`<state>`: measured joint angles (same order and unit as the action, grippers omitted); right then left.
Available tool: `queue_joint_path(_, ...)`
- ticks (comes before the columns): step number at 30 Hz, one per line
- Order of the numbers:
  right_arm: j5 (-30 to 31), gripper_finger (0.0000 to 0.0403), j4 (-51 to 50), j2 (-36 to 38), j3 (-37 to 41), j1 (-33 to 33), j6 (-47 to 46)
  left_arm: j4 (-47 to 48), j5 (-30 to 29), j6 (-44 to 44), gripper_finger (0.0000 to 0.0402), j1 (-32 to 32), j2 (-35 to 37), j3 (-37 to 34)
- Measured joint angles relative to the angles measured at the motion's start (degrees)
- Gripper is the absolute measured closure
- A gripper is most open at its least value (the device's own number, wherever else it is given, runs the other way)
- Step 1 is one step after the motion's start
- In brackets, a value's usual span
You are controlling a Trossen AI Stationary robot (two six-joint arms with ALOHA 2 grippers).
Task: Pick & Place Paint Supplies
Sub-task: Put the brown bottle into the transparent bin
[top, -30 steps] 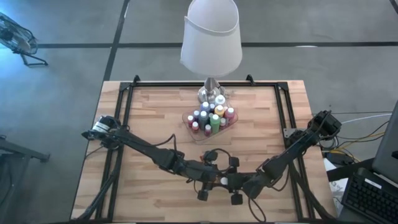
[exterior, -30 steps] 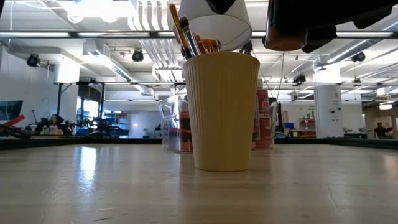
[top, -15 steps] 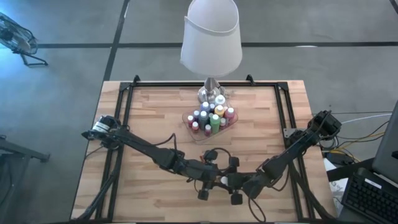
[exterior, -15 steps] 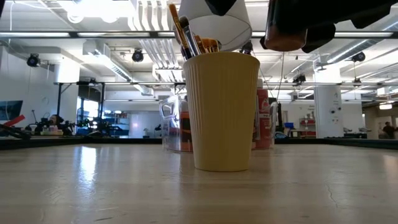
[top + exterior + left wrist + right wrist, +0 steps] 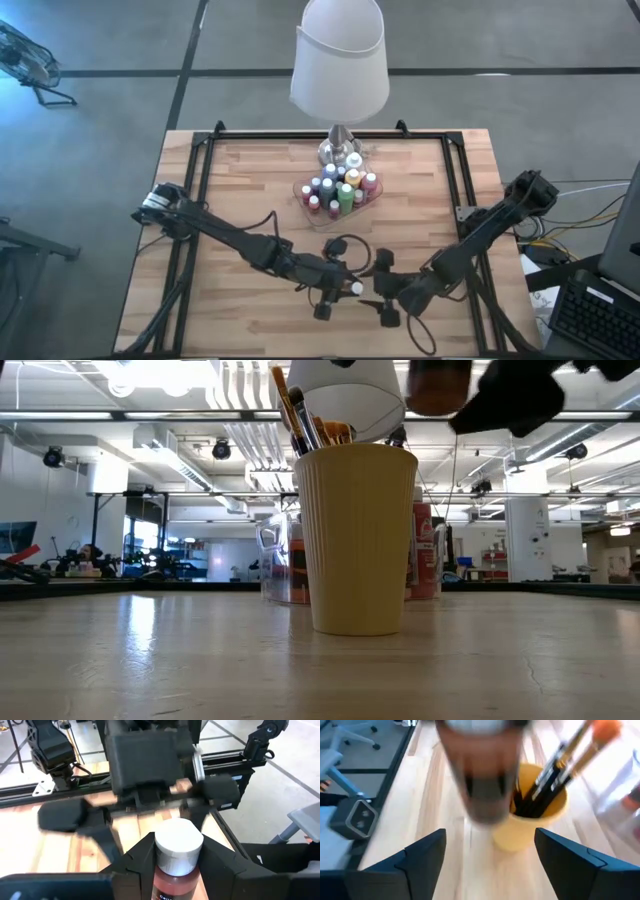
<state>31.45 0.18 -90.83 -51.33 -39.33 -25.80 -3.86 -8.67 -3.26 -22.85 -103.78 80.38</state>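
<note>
Backing toward the high view's right, the right gripper opens its jaws off the paint bottle; left gripper grips it. Withdraw straight, avoiding the brush cup.

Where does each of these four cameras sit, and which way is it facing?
High view: above the table, looking down at a slant; both arms show.
Low view: at tabletop height, facing the yellow cup; arm parts overhead.
Left wrist view: on the left arm, past its fingers holding a white-capped bottle toward the right gripper.
Right wrist view: on the right arm, between its open fingers, facing cup and brushes.
Shared: the cup and bottle.
</note>
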Motion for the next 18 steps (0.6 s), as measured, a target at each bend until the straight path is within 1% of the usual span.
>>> queue_joint_path(4,-1.8,0.0092,-8.3,3.8,0.0,-0.6,-7.3,4.6,-0.4,0.5,0.0271,0.2,1.7,1.7)
queue_joint_path(6,-3.1,0.0085,-11.9,5.0,0.0,-0.8,-8.5,7.5,-1.4,1.1,0.0271,0.2,2.8,2.6)
queue_joint_path(8,-3.1,0.0078,-15.1,5.7,0.2,-1.0,-9.3,10.4,-4.2,2.1,0.0271,0.3,4.1,3.9)
queue_joint_path(12,-1.6,0.0065,-16.7,6.2,1.4,-1.0,-12.6,16.4,-10.8,3.4,0.0271,0.3,7.7,6.0)
queue_joint_path(18,-1.5,0.0049,-16.7,5.6,3.8,-1.0,-14.7,20.5,-20.2,4.7,0.0271,0.4,14.5,5.1)
